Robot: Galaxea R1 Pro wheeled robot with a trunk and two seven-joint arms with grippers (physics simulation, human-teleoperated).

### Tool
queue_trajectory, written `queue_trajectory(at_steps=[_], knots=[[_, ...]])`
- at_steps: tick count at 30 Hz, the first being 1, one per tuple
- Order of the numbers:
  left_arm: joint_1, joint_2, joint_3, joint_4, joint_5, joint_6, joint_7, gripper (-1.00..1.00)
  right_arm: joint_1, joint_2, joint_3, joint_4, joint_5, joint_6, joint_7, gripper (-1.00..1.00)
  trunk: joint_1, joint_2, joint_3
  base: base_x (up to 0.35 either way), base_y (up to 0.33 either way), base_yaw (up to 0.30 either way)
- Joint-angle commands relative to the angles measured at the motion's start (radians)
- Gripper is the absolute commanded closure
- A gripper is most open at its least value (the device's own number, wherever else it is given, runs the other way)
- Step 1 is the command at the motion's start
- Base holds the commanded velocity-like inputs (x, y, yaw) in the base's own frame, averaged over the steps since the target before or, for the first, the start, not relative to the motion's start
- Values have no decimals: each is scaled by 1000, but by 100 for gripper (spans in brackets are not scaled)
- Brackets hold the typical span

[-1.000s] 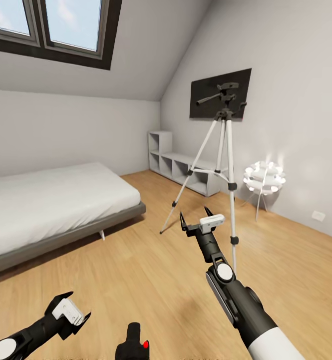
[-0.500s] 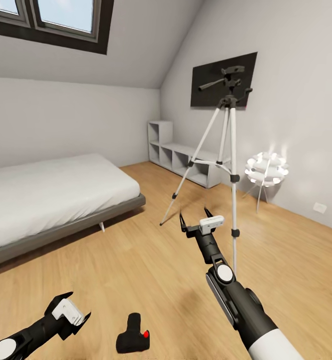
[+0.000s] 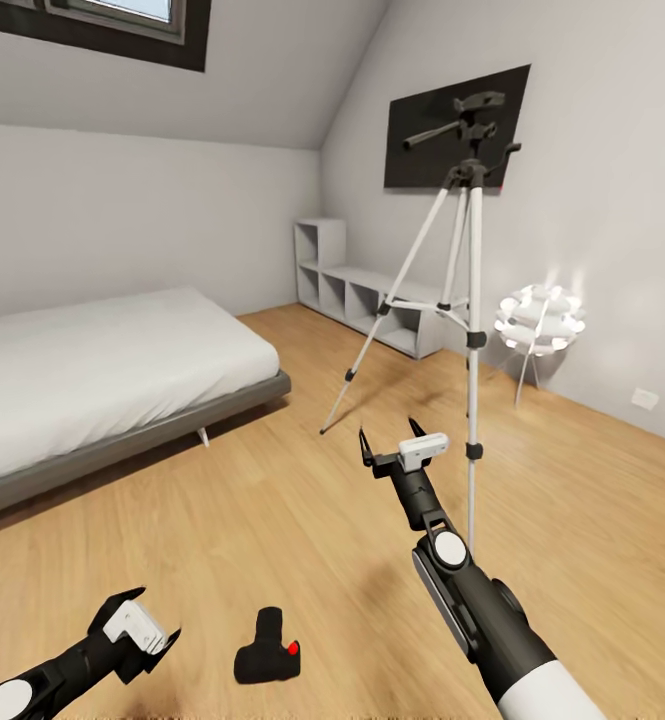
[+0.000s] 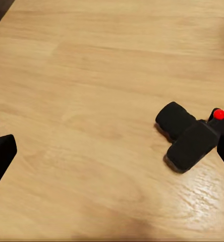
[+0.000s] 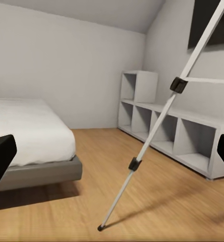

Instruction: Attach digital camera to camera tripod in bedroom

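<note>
Pale oak floor (image 3: 272, 500) runs across the head view, and the whole picture has slid compared with a second ago: the window has nearly left the top edge and the digital camera (image 3: 268, 650), then cut off at the bottom, now lies in full on the floor. That is the head tilting down, not the things moving. I read it as lining up for the pickup; the camera is not yet in hand. It lies near the robot, between the two arms and closer to the left gripper (image 3: 137, 630), which hovers low beside it with its jaws spread and empty. The right gripper (image 3: 402, 450) is held out forward at mid height, fingers apart, nothing between them, pointing toward the camera tripod (image 3: 469, 300). The tripod stands on the floor in front of the wall-mounted TV (image 3: 457, 125), between the low shelf unit (image 3: 357, 295) and the lit lamp (image 3: 540, 320), well apart from the camera. The bed (image 3: 102, 375) lies along the left wall.

In the left wrist view the digital camera (image 4: 192, 136) lies on bare boards, red button (image 4: 219, 114) showing, off to one side of the open fingertips, so the arm needs to shift toward it.

In the right wrist view a tripod leg (image 5: 157, 126) crosses the frame down to its foot on the floor, fingertips wide apart at both edges.
</note>
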Motion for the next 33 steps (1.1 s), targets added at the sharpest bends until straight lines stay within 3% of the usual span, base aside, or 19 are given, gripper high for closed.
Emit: queue_trajectory(at_steps=[1, 24, 33], knots=[[0, 0, 1, -1, -4, 5, -5, -100, -1, 0, 3, 1, 2, -3, -8, -100, 0, -1, -5, 0, 0, 0], [-6, 4, 3, 65, -4, 2, -10, -100, -1, 0, 3, 2, 2, -2, -7, -100, 11, -6, -94, 0, 0, 0], [-98, 16, 3, 80, -5, 4, -27, -100, -1, 0, 3, 4, 2, -2, -7, -100, 15, -8, -129, 0, 0, 0]])
